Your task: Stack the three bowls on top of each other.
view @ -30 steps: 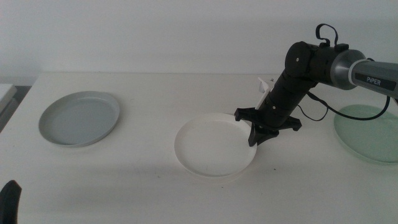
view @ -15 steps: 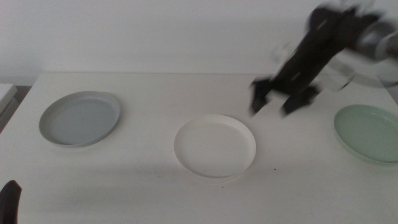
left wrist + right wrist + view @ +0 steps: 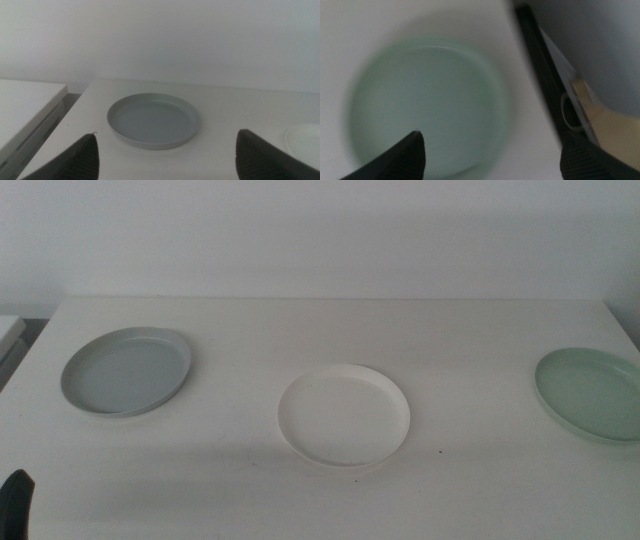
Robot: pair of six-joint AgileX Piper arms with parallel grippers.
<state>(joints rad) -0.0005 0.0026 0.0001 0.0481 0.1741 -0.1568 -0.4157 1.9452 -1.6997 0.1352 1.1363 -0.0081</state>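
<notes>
My right hand (image 3: pixel 490 150) hangs over the pale mint-green shallow round bowl (image 3: pixel 427 102), jaws spread wide with nothing between them; its wrist picture is blurred, so I cannot tell how high above the bowl it is. From the middle view this hand is out of sight. My left hand (image 3: pixel 167 155) waits well above the near left corner of the worktop, jaws likewise spread and empty, and only a dark tip of it (image 3: pixel 15 500) shows at the bottom edge of the middle view.

The three bowls lie apart from one another, none stacked, all right way up and flat on the white worktop (image 3: pixel 330 330). The mint-green bowl (image 3: pixel 590 393) sits at the far right, close to the worktop's right edge. The white shallow round bowl (image 3: pixel 344 416) lies in the middle, slightly nearer the front. The light grey-blue shallow round bowl (image 3: pixel 127 370) lies at the left; my left wrist view looks straight across at it (image 3: pixel 153 120), and a sliver of the white bowl (image 3: pixel 304 145) shows past it to one side.

Beyond the worktop's left edge stands a lower white surface (image 3: pixel 25 107), separated from it by a dark gap. Beside the mint-green bowl, off the worktop's edge, a dark strip (image 3: pixel 545 85) runs along, with a tan object (image 3: pixel 607 122) past it, too blurred to name.
</notes>
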